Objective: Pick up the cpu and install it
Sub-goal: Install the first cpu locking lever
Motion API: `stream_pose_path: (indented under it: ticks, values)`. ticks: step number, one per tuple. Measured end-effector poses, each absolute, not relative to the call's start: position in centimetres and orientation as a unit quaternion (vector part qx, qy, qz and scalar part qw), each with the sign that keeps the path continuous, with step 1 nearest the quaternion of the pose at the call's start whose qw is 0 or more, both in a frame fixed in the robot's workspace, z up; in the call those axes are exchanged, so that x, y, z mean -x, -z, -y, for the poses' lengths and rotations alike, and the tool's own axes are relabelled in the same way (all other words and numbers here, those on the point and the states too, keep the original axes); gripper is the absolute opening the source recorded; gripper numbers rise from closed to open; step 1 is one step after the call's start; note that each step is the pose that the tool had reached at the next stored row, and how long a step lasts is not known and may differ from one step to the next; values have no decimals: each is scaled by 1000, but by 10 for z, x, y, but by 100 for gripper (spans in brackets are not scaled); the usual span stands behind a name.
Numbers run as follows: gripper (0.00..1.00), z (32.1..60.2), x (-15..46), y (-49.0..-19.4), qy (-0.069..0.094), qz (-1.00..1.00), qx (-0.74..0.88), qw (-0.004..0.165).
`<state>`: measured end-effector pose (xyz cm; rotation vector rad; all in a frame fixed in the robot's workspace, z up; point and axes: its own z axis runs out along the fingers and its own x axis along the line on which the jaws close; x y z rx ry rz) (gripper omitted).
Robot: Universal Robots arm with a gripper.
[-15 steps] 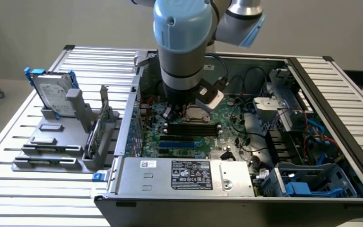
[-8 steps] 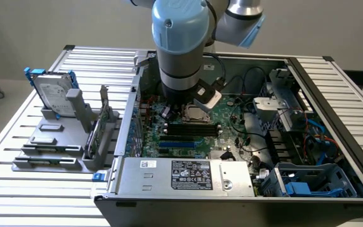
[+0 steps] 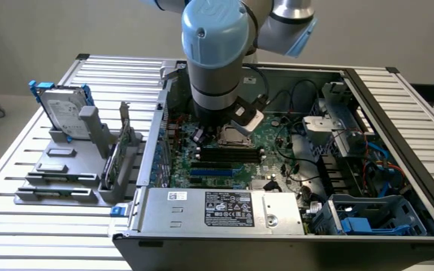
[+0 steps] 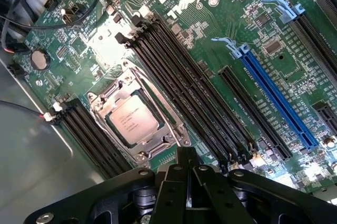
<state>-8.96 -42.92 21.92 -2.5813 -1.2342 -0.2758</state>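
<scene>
The cpu (image 4: 136, 120) sits seated in its metal-framed socket (image 4: 117, 85) on the green motherboard (image 4: 210, 40), with black memory slots (image 4: 179, 90) just beside it. The pincer (image 4: 187, 174) hangs just above the board, near the cpu but not touching it, its fingers together and holding nothing. In the exterior view the arm (image 3: 215, 62) reaches down into the open computer case (image 3: 398, 113) on the slatted table (image 3: 21, 220).

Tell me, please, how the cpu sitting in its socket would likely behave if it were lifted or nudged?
The cpu looks like a flat metal-topped square, so probably stiff and light. Its smooth top may be slippery. Lying low within the socket frame, it seems unlikely to slide or tip.
</scene>
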Motion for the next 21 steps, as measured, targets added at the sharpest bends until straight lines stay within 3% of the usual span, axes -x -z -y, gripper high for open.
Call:
stream_pose_path:
  ticks: [21]
  values:
    - [11,426,93,-200,97,426,890,133]
